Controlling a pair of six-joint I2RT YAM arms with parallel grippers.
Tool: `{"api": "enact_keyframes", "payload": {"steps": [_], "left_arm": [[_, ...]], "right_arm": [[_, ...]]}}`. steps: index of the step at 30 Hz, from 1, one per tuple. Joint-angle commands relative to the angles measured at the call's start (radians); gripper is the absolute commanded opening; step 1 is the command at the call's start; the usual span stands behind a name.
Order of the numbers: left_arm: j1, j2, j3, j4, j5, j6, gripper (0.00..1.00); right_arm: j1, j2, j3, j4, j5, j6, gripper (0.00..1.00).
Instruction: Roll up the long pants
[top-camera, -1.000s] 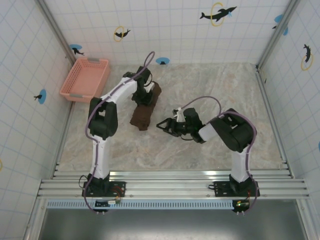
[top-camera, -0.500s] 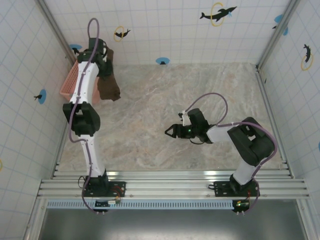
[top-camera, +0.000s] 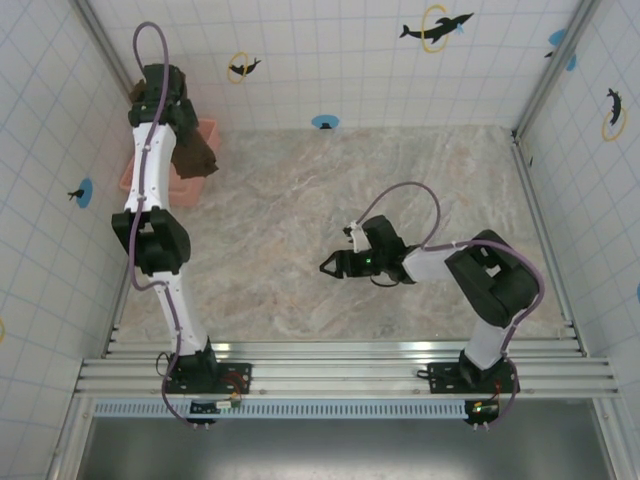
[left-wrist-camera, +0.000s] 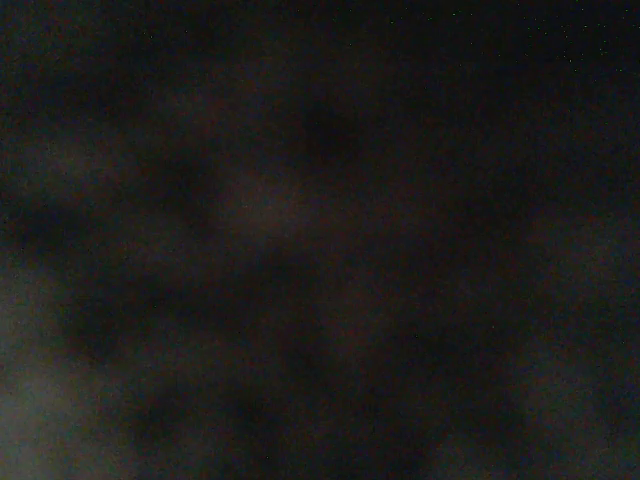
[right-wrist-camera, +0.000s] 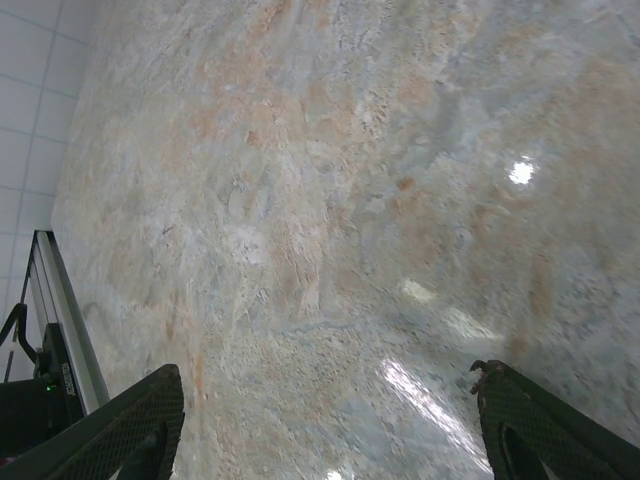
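The long pants (top-camera: 193, 158) bunched under the left gripper (top-camera: 180, 130), hanging above the basket (top-camera: 190, 188), basket below that gripper at the surface's (top-camera: 300, 190) far left corner, right gripper (top-camera: 327, 266) well apart to its right, nearer the arm bases, over the surface

1 pair of long pants (top-camera: 193, 155), 1 pink basket (top-camera: 185, 188), 2 arms (top-camera: 150, 200) (top-camera: 485, 285)
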Motion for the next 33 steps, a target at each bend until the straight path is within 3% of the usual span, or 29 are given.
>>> {"api": "enact_keyframes", "payload": {"steps": [1, 13, 20, 25, 28, 30, 33], "left_arm": [[0.022, 0.03, 0.037, 0.188, -0.085, -0.031, 0.0], [0.055, 0.232, 0.082, 0.281, -0.16, -0.042, 0.0], [0.059, 0.323, 0.066, 0.25, -0.226, -0.057, 0.0], [0.074, 0.377, 0.069, 0.176, -0.206, -0.099, 0.0], [0.09, 0.384, 0.053, 0.153, -0.13, -0.132, 0.0], [0.093, 0.379, 0.045, 0.142, -0.101, -0.138, 0.18], [0.094, 0.359, 0.027, 0.127, -0.078, -0.133, 0.52]], "right_arm": [[0.025, 0.071, 0.039, -0.136, -0.004, -0.028, 0.8], [0.062, 0.192, 0.217, -0.219, -0.065, -0.057, 0.79], [0.07, 0.236, 0.268, -0.237, -0.078, -0.055, 0.79], [0.081, 0.244, 0.279, -0.236, -0.072, -0.048, 0.79], [0.086, 0.244, 0.286, -0.238, -0.069, -0.047, 0.79], [0.09, 0.245, 0.298, -0.243, -0.067, -0.047, 0.79], [0.097, 0.244, 0.316, -0.248, -0.065, -0.047, 0.79]]}}
